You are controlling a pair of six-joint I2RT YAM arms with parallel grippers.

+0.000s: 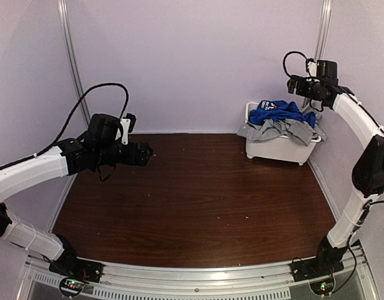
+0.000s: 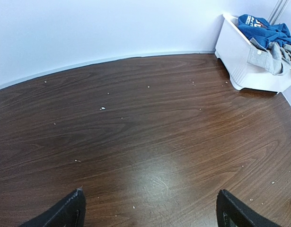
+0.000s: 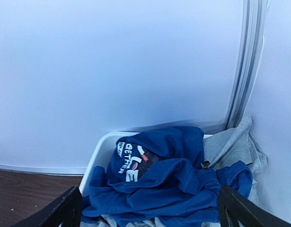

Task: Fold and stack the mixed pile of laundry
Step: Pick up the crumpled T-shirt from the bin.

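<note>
At the far right corner of the desk (image 1: 192, 206), the laundry pile (image 1: 280, 120) sits heaped in a white bin (image 1: 273, 152) that stands close to the back wall (image 1: 192, 62). Blue cloth (image 3: 169, 184) with white print lies crumpled on top of the heap. Grey cloth (image 1: 290, 131) lies under it, spills over the bin's front rim and hangs partway down the outer side.

The right end effector (image 3: 149, 189) hovers above the bin, apart from the cloth, with its two fingers spread wide and empty. The left end effector (image 2: 150, 191) hangs over the left part of the desk, well apart from the bin and pointing toward the right. Its fingers are spread wide too, with only dark wood showing between them. Small pale specks (image 2: 102, 108) dot the desk surface.
</note>
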